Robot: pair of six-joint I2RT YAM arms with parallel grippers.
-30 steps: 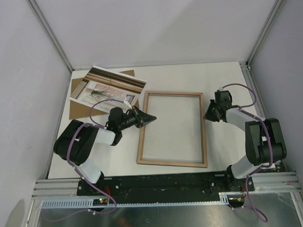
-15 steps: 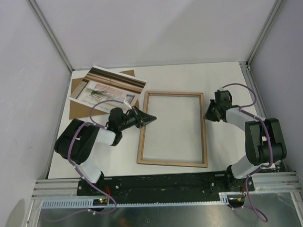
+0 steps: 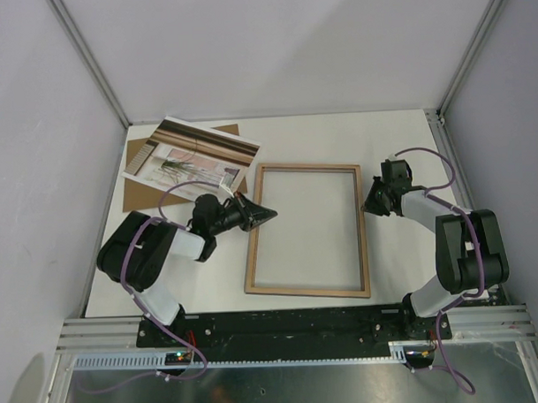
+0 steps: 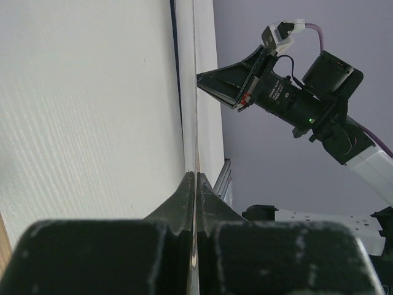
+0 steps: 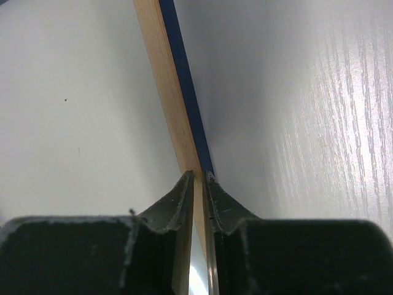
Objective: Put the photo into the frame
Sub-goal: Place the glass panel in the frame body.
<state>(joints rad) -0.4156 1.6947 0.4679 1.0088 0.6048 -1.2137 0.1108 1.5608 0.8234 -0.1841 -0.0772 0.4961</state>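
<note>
The frame (image 3: 306, 229) lies in the middle of the table with its light wood back up. My left gripper (image 3: 271, 211) is shut above its opening, and the jaws pinch a thin edge in the left wrist view (image 4: 195, 175). My right gripper (image 3: 366, 204) is shut on the right rail. The right wrist view shows that gripper (image 5: 199, 174) clamped on the frame's wood and navy-blue edge (image 5: 175, 92). The photo (image 3: 192, 151), a window scene with brown curtains, lies at the back left, away from both grippers.
A brown backing board (image 3: 138, 190) lies under the photo at the back left. Grey walls close in the table on the left, back and right. The right gripper (image 4: 212, 80) shows across the frame in the left wrist view.
The frame has shifted very slightly toward the right and the near edge, with only the right gripper still on it. The photo has not moved.
</note>
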